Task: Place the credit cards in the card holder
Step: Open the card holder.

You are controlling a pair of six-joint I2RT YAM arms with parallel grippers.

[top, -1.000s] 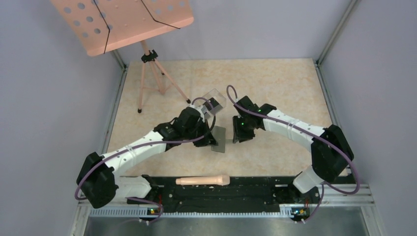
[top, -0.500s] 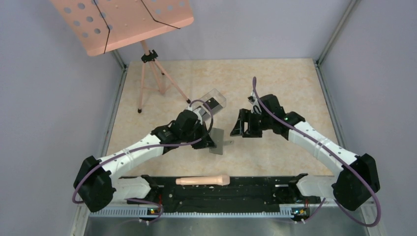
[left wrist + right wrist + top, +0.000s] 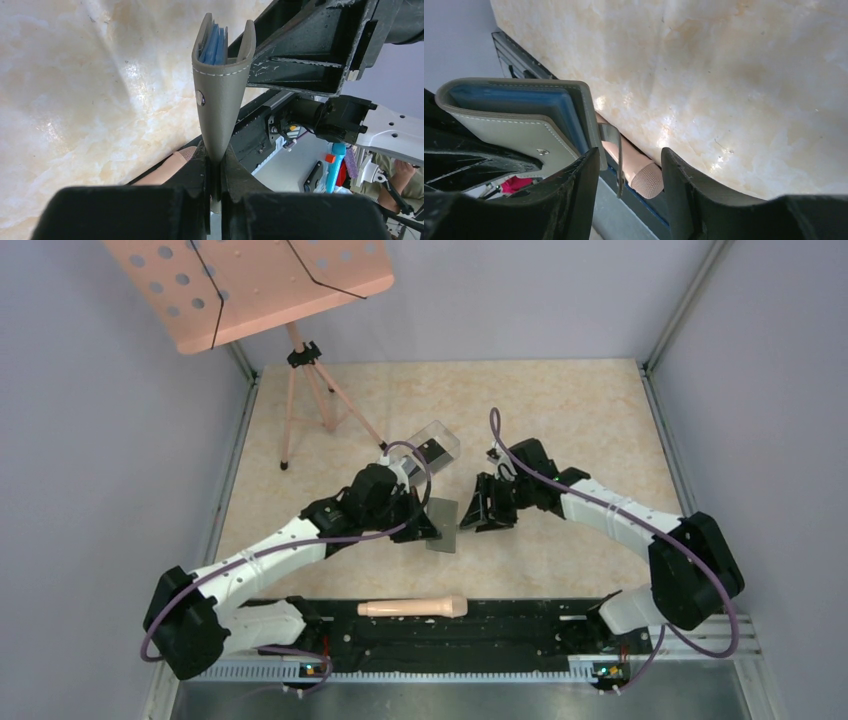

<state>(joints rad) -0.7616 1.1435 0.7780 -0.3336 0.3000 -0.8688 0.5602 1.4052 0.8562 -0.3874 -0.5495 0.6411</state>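
Since the earlier frames the right gripper (image 3: 478,510) has been drawn off toward 1 o'clock and then brought back in beside the card holder (image 3: 445,520), and its elbow has been swung inward. The card holder has hardly been shifted.

A beige marbled table (image 3: 560,420) is enclosed by pale lilac walls. A pink perforated music stand (image 3: 250,285) is set at 11 o'clock, and a pink microphone (image 3: 412,607) is laid on the black rail (image 3: 520,625) at 6 o'clock.

At centre, the card holder is pinched by its fold in the closed left gripper (image 3: 215,157), with its blue slots shown at the far end. A clear box (image 3: 435,440) is seen at its 12 o'clock. At its 3 o'clock the right gripper's jaws are held parted, with the snap tab seen between them. Whether they touch it cannot be told.
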